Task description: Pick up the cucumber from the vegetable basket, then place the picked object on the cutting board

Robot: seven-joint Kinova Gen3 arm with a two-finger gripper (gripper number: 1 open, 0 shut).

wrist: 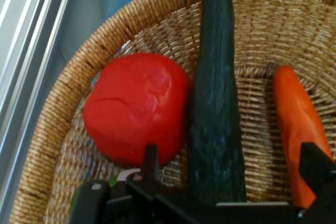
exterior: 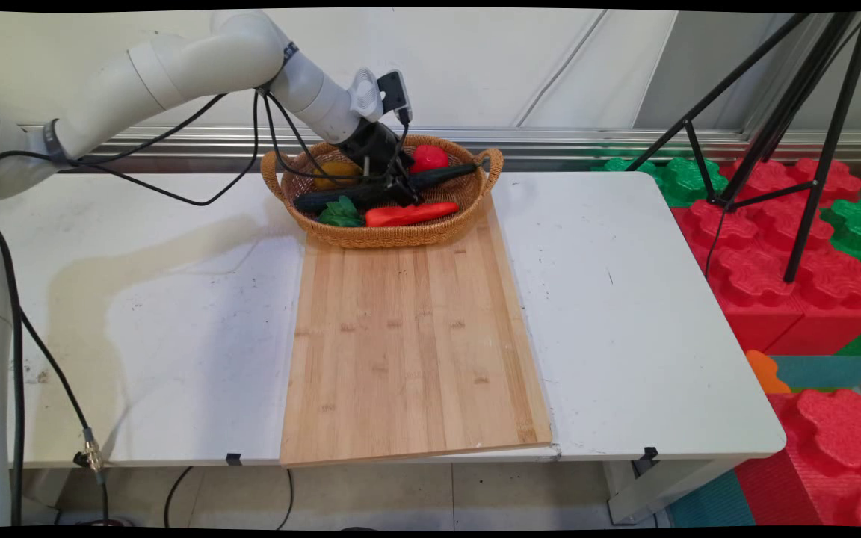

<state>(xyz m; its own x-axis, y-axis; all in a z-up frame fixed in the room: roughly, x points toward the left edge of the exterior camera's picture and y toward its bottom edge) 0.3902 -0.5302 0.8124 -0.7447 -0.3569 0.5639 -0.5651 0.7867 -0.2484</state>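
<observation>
A white robot arm reached down into an oval woven wicker basket [exterior: 393, 235] at the far end of a long bamboo cutting board [exterior: 412, 336] on a white table [exterior: 625, 321], and its black gripper [wrist: 231, 169] had its two fingers spread apart on either side of one long, dark green cucumber [wrist: 215, 108], not clamped on it. Beside the cucumber lay one round, glossy red tomato [wrist: 137, 107] and one tapered orange carrot [wrist: 299, 124], and the main view also showed one rounded yellow-orange fruit [exterior: 335, 172] and one leafy green sprig [exterior: 341, 214] in the basket.
</observation>
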